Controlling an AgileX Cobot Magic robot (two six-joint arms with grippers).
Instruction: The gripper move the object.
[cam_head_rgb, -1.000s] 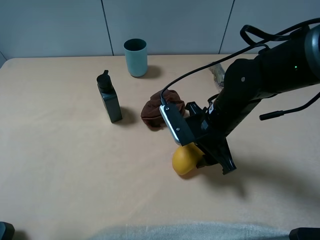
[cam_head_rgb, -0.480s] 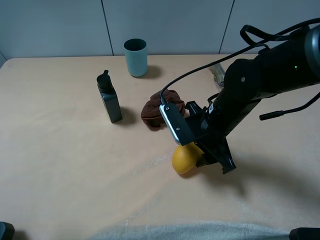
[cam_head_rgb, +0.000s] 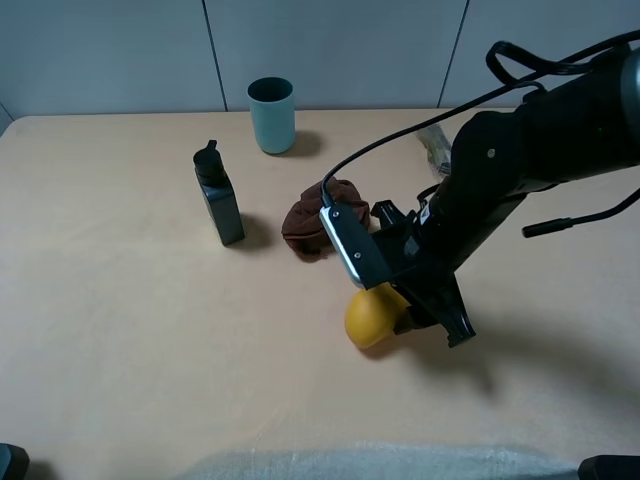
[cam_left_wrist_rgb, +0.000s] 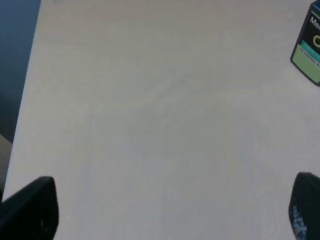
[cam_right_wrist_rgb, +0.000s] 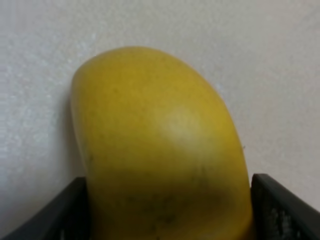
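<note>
A yellow mango-like fruit (cam_head_rgb: 370, 317) sits low at the table, right of centre in the exterior high view. My right gripper (cam_head_rgb: 398, 318) is shut on it from the right. In the right wrist view the fruit (cam_right_wrist_rgb: 155, 145) fills the picture between the two black fingers (cam_right_wrist_rgb: 70, 212). I cannot tell whether the fruit touches the table. My left gripper (cam_left_wrist_rgb: 167, 210) is open and empty over bare table; only its two fingertips show in the left wrist view.
A dark carton (cam_head_rgb: 220, 200) stands at the left; its green label shows in the left wrist view (cam_left_wrist_rgb: 309, 50). A teal cup (cam_head_rgb: 271, 113) stands at the back. A brown bundle (cam_head_rgb: 318, 220) lies just behind the fruit. A clear packet (cam_head_rgb: 436, 146) lies back right.
The right arm's upper links and cable have shifted very slightly. The gripper and the fruit have stayed in place.
</note>
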